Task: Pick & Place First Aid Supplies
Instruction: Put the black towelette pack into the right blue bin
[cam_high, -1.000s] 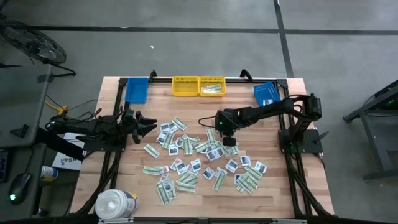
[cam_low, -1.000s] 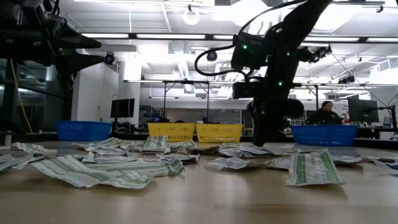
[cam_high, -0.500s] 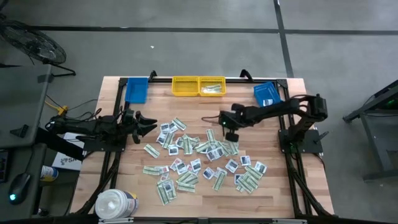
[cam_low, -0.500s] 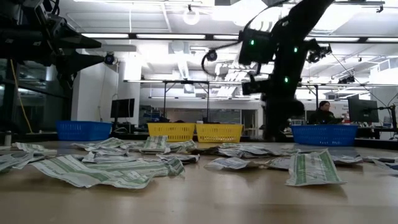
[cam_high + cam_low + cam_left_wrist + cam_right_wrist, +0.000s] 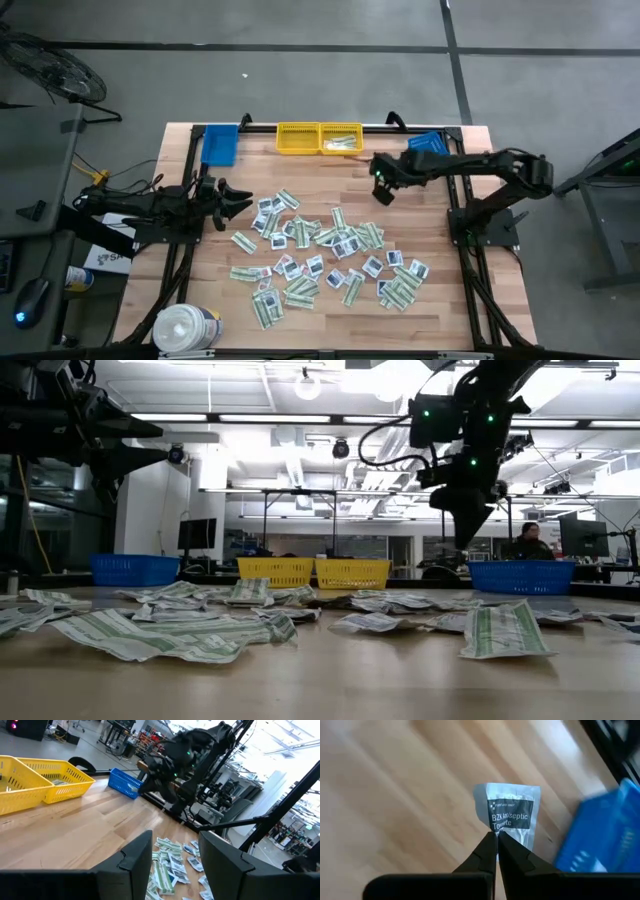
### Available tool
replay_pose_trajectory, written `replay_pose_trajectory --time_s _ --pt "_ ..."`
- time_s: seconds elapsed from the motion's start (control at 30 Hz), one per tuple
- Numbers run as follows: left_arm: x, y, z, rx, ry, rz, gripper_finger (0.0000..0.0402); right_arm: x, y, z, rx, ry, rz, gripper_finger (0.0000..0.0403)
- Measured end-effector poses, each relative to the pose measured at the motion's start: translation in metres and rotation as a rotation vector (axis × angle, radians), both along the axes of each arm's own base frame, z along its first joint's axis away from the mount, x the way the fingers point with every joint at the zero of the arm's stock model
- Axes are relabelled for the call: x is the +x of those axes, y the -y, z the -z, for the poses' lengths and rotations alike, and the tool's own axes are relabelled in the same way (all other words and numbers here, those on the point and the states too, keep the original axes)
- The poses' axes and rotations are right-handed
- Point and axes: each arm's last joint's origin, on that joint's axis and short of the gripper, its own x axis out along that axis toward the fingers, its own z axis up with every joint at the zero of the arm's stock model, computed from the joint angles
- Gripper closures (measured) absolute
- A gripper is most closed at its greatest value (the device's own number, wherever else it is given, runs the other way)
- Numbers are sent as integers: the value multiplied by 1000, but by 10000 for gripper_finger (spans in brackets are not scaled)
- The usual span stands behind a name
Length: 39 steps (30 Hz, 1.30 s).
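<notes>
Many first aid supplies (image 5: 320, 250), long green-white strips and small white squares, lie flat and scattered over the middle of the wooden table. My right gripper (image 5: 383, 190) is up above the table's far right part, beyond the pile and near the right blue bin (image 5: 428, 148). It is shut on one small white packet (image 5: 512, 815) with a dark blue label. My left gripper (image 5: 240, 198) waits at the table's left, pointing level, its fingers open with nothing between them (image 5: 175, 860). My right gripper pinches the packet's edge (image 5: 496, 831) between its two fingertips. The fingers slant steeply down from above. The packet sticks out past the fingertips, label showing, lifted clear over bare wood.
Two yellow bins (image 5: 320, 138) stand side by side at the far edge, the right one holding some green-white strips. A second blue bin (image 5: 220, 145) sits far left. A big white tub (image 5: 185, 328) stands at the near left corner. Bare wood lies between pile and bins.
My right gripper has risen from the pile's far side and moved toward the table's far right, toward the right blue bin, rolling its wrist as it went. The small white packet has come up with it, clear of the table.
</notes>
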Motion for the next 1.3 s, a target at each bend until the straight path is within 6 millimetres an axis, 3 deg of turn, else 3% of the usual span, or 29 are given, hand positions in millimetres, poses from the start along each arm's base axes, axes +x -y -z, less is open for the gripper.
replay_pose_trajectory --time_s 0.23,0.57,0.9,1.07,1.3 --pt "0 0 0 0 0 0 240 -29 29 -5 36 -45 213 397" --pt "0 0 0 0 0 0 240 -58 62 -5 23 -105 387 399" --pt "0 0 0 0 0 0 240 -88 72 15 73 -180 505 393" --pt "0 0 0 0 1 0 240 -92 70 23 79 -190 515 367" --pt "0 0 0 0 0 0 240 -91 71 24 77 -171 514 295"
